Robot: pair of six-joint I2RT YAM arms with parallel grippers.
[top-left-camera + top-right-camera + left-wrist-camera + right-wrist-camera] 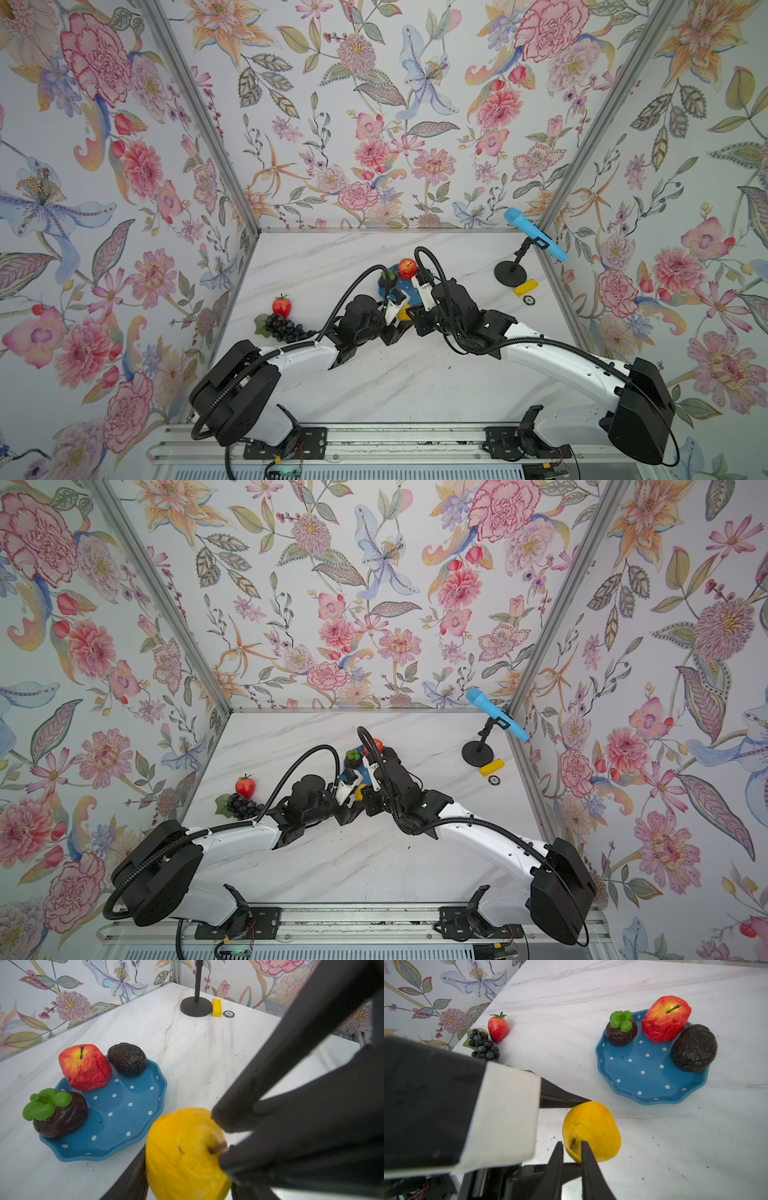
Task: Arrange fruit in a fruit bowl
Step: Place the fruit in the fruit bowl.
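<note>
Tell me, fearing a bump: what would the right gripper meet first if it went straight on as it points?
The lemon: its stem end sits between the fingertips of the right gripper. What lies beyond, I cannot tell; depth is unclear.

The blue bowl (643,1068) holds apple (665,1020), avocado (694,1048), green-topped fruit (620,1030).

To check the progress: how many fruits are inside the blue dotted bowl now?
3: the green-topped fruit, the red apple and the dark avocado, in a row along one side of the bowl, apple in the middle. None seems hidden. The lemon is outside.
</note>
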